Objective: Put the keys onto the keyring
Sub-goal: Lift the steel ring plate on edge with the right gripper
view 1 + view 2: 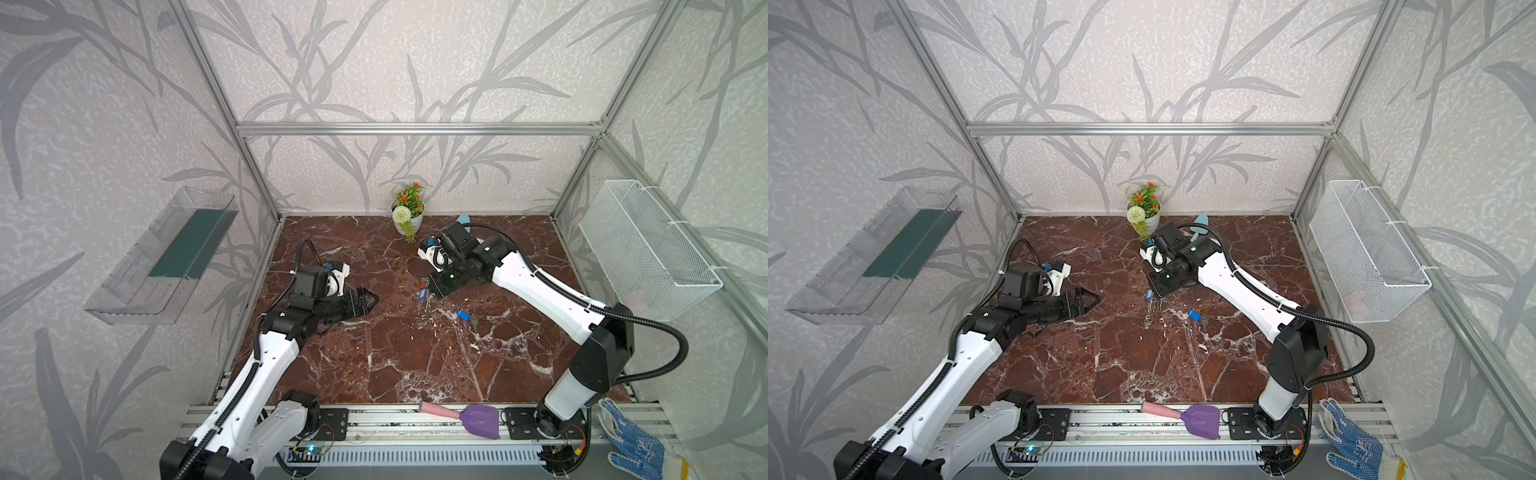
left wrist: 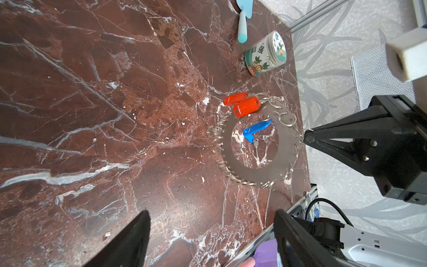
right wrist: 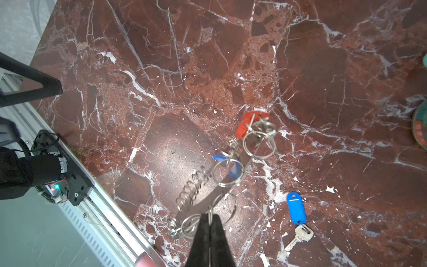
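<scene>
The right gripper (image 3: 209, 218), pressed together, pinches the keyring (image 3: 205, 200) at its rim, seemingly by one split ring (image 3: 210, 209), holding it tilted up on edge over the surface (image 3: 161, 69). The left gripper (image 1: 371, 300) stands spread at the keyring's nine o'clock, apart from it. A loose blue key (image 1: 462, 314) lies at its four o'clock.

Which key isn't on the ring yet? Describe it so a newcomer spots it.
On the red marble table, find the keyring, pinched up on edge by the right gripper. Just beside it, on the right arm's side, lies the blue-tagged key. Unlike the red tags and the other blue tag hanging on the ring, it lies flat and detached.
</scene>
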`<state>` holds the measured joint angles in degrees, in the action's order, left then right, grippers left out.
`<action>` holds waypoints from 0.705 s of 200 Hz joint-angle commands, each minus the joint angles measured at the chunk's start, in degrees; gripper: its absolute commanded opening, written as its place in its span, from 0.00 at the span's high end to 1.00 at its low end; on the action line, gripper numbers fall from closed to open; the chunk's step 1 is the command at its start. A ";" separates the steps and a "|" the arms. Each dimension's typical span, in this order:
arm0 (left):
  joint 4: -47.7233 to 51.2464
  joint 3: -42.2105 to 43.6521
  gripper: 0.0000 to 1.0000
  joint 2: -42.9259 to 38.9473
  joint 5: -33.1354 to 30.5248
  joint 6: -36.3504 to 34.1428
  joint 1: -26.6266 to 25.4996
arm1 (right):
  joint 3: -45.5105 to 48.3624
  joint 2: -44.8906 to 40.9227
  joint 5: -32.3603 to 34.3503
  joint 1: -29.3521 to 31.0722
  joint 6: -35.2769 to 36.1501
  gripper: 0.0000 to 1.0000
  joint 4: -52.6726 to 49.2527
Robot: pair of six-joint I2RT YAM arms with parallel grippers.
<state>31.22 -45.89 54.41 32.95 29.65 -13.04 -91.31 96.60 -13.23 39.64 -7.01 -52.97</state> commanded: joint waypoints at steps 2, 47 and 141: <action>-0.79 -2.59 0.20 -0.18 0.76 -0.17 -0.65 | 0.35 -1.61 -2.16 -0.60 2.05 1.00 -0.79; -1.43 -2.84 0.33 0.69 1.12 -0.15 -2.72 | 2.23 -2.11 -2.15 -1.23 -2.86 1.00 2.03; -3.74 -2.03 0.57 2.26 -3.81 -0.62 -11.69 | 14.14 -7.65 2.22 -1.10 -24.15 1.00 15.67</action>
<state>29.63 -46.89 55.94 31.29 29.06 -23.24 -78.35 91.79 -12.47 38.57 -23.07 -41.82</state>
